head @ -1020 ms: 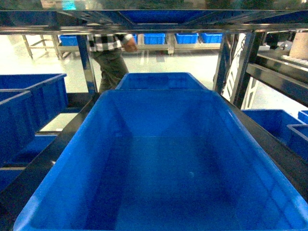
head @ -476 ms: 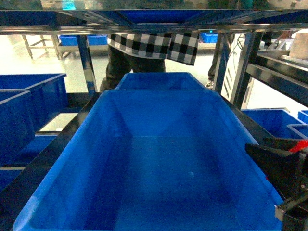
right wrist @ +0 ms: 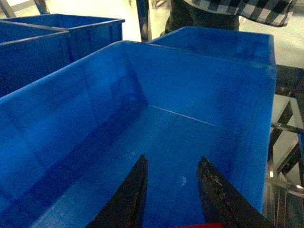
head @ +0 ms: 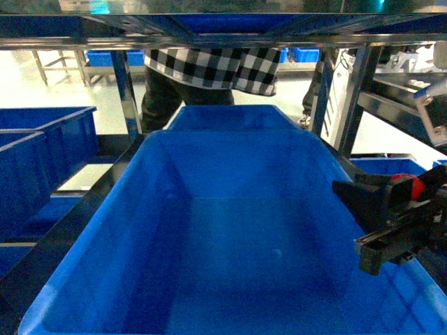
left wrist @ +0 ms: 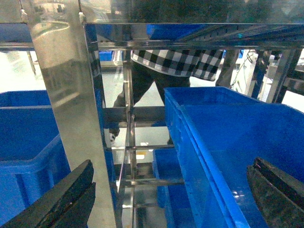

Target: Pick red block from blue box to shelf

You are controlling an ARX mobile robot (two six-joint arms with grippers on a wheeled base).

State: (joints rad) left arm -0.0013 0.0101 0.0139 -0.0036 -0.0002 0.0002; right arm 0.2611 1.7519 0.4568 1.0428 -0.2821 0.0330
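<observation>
right claw (head: 356, 209) at 3 o'clock grips the red block (head: 406, 185) over a deep blue bin (head: 160, 230) on the shelf (left wrist: 66, 95). left claw (left wrist: 171, 194) gapes wide, holding nothing.

Three close views around one deep blue bin (head: 230, 230)
Head looks down into it; right wrist peers inside; left wrist faces the shelf (left wrist: 71, 95) beside it

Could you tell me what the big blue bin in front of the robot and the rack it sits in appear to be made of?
The blue bin looks like moulded plastic: smooth sloping walls, rounded rim, a soft even sheen. The shelf appears to be polished stainless steel, since its posts and rails mirror the room. The red block, held in the right gripper, seems to be glossy plastic, though little of it shows.
</observation>
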